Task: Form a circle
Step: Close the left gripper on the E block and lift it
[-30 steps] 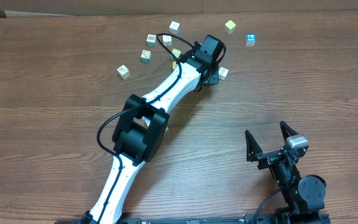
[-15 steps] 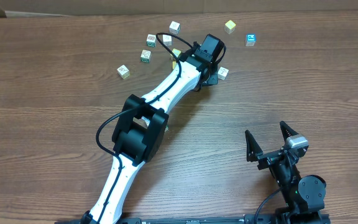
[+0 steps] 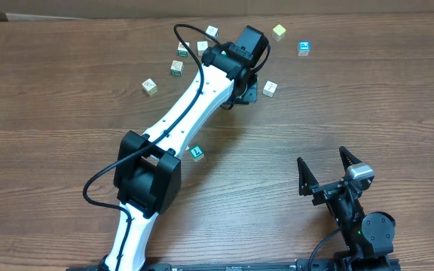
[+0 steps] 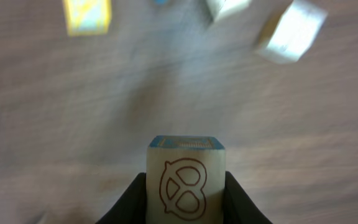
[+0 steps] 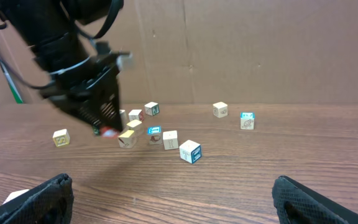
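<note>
Snugly, left hand [image 4: 185, 198] around pretzel cube [image 4: 185, 171]

Whitish cube [image 4: 185, 180] bears a red-brown pretzel outline and blue top; table [image 4: 104, 124] brown wood-grain.

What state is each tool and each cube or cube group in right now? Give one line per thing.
left tool: shut on pretzel cube.
pretzel cube: gripped on both sides.
right tool: open, empty.
circle: unfinished; cubes scattered with gaps.
teal cube: lying loose, apart from the others.
</note>
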Controlling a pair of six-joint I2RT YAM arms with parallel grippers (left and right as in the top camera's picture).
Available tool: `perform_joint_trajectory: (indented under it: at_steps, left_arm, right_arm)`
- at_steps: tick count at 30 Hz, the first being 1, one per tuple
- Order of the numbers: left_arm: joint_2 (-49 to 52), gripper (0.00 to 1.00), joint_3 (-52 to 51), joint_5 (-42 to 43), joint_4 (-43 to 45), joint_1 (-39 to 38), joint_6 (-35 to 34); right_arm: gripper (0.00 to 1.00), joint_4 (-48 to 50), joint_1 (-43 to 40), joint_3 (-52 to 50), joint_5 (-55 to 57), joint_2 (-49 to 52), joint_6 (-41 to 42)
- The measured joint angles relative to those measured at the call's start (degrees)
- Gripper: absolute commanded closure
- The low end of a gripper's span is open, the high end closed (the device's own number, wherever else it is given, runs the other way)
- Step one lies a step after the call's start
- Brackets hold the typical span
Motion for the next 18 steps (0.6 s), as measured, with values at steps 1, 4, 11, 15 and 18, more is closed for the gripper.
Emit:
perform_joint_trajectory:
  at_steps: [1,4,11,15,18]
  left_arm:
    - [0.02,0.90,0.00,0.00,-2.25,0.00,0.11]
    - [0.39,0.90,-0.57,0.00,-7.65,0.00,0.15]
    - [0.61,0.86,-6.25,0.04,-9.42,-0.04,0.15]
    - [0.72,0.78,-8.92,0.61,-6.45,-0.11,0.15]
    - [0.72,0.66,-9.64,1.20,-5.03,-0.15,0.24]
  right_arm:
    - [0.00,-0.02,0.00,0.00,-0.02,0.00,0.00]
    - [0.00,0.04,0.00,0.00,0.00,0.00,0.00]
    - [0.00,0.04,0.00,0.00,-0.02,0.00,0.00]
    - [0.00,0.02,0.00,0.00,0.00,0.00,0.00]
    - [0.00,0.00,0.00,0.00,0.00,0.00,0.00]
